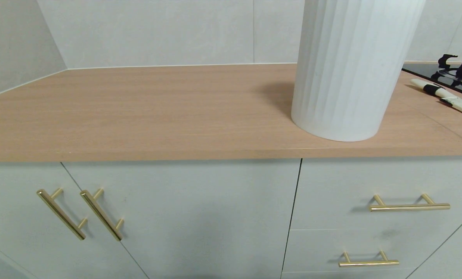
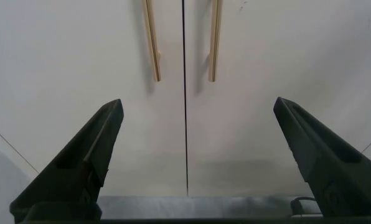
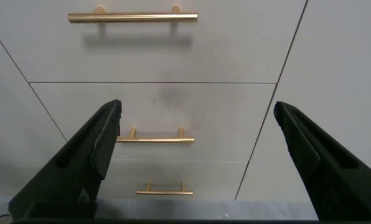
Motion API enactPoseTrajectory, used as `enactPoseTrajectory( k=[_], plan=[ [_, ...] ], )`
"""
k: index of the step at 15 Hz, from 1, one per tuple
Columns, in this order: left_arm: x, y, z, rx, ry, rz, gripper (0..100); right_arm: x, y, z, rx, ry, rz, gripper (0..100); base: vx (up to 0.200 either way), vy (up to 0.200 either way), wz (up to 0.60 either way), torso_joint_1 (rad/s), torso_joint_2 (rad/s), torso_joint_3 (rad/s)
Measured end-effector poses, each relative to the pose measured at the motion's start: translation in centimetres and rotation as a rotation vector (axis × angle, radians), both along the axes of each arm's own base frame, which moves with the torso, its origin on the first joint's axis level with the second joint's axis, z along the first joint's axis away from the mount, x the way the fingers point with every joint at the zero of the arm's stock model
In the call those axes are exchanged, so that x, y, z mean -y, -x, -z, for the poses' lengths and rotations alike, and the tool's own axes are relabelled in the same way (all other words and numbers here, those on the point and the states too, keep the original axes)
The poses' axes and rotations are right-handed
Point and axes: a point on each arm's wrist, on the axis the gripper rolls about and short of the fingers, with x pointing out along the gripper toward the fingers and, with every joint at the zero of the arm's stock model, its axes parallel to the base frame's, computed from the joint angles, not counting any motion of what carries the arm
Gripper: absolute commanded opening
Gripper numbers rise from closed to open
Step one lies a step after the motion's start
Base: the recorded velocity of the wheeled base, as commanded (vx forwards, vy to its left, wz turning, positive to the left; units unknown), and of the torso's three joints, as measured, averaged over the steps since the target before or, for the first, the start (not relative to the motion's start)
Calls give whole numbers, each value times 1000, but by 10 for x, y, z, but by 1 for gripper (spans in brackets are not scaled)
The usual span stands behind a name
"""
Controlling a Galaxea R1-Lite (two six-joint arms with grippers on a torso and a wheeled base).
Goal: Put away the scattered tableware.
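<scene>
- The left gripper (image 2: pixel 198 106) is released, its two dark fingers (image 2: pixel 89 155) spread wide with nothing between them; it faces a pair of pale cabinet doors (image 2: pixel 67 68), each with an upright gold handle (image 2: pixel 151 43) beside the seam where they meet.
- The right gripper (image 3: pixel 198 106) is likewise spread wide and grasps nothing; it faces a stack of pale drawers (image 3: pixel 235 56) with level gold bars (image 3: pixel 132 18).
- A long cream utensil (image 1: pixel 421 85) with black bands lies flat on the wooden counter (image 1: pixel 157 112) at the robot's right, between the white ribbed container (image 1: pixel 343 69) and the black stove (image 1: pixel 457 71).
- Its long axis runs on a slant: one end points toward the back wall and the container, the other runs toward the counter's front and off the head view's right edge (which end is the handle I cannot tell).
- The container stands upright near the counter's front edge, above the seam between doors and drawers, apart from the utensil.
</scene>
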Motion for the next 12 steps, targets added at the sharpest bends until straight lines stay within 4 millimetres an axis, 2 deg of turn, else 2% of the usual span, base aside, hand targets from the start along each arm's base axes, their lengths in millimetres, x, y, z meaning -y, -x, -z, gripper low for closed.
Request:
enactPoseTrajectory(
  k=[1, 11, 12],
  plan=[
    [0, 0, 0, 0, 0, 0, 100, 0, 0, 0, 0, 0, 0, 100, 0, 0, -600, -2, -2, 2],
    [0, 0, 0, 0, 0, 0, 100, 0, 0, 0, 0, 0, 0, 100, 0, 0, 0, 0, 0, 0],
    [0, 0, 0, 0, 0, 0, 100, 0, 0, 0, 0, 0, 0, 100, 0, -200, 0, 2, -2, -2]
  ],
)
